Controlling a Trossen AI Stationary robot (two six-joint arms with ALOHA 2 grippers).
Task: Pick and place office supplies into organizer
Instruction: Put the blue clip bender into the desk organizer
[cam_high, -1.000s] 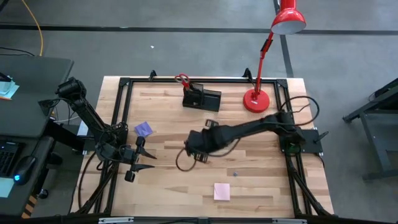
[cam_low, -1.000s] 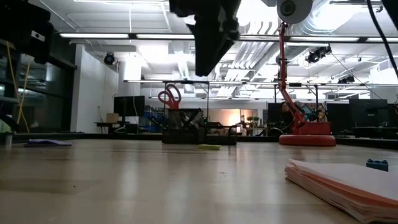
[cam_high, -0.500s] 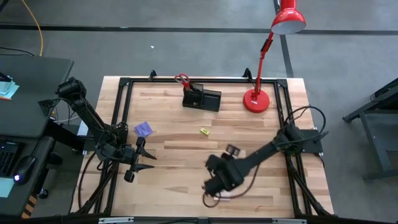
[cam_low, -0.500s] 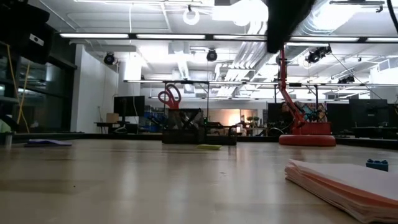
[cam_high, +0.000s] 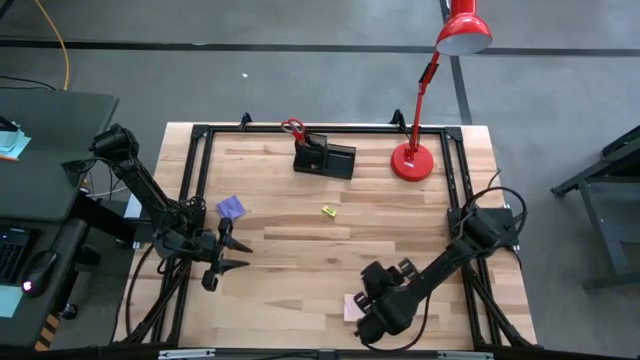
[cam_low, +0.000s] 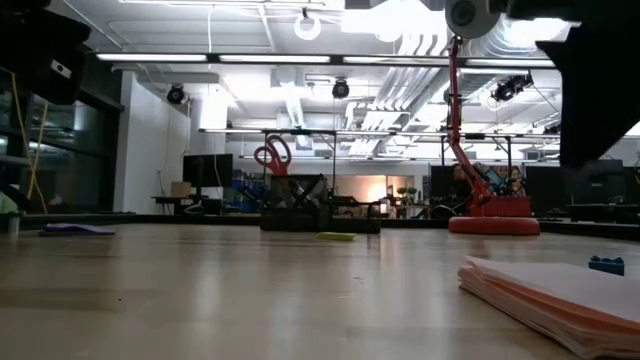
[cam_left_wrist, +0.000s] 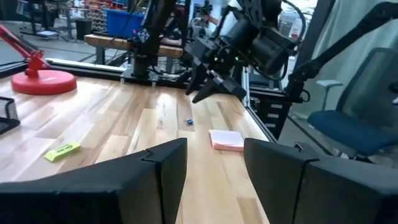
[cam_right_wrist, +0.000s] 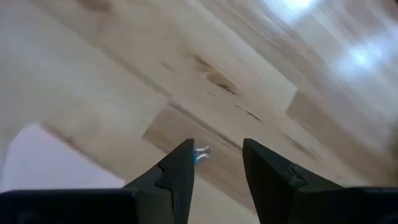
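Observation:
The black organizer (cam_high: 323, 158) stands at the table's far side with the red-handled scissors (cam_high: 291, 127) upright in it. A purple note pad (cam_high: 231, 207), a small yellow piece (cam_high: 327, 211) and a pink note pad (cam_high: 351, 305) lie flat on the wood. My right gripper (cam_high: 368, 318) hangs open over the table near its front edge, slanting down, just right of the pink pad (cam_right_wrist: 43, 162). A tiny blue piece (cam_right_wrist: 202, 152) shows on the wood between its fingertips. My left gripper (cam_high: 228, 256) waits open and level at the table's left side.
A red desk lamp stands on its round base (cam_high: 411, 161) at the far right. A black frame (cam_high: 190, 200) runs round the tabletop. Bare wood lies between the yellow piece and the pink pad.
My right gripper has swung from the table's middle toward the near edge and to the right, sinking and rolling about its own line as it went. It now hangs by the pink note pad. Nothing on the table has moved.

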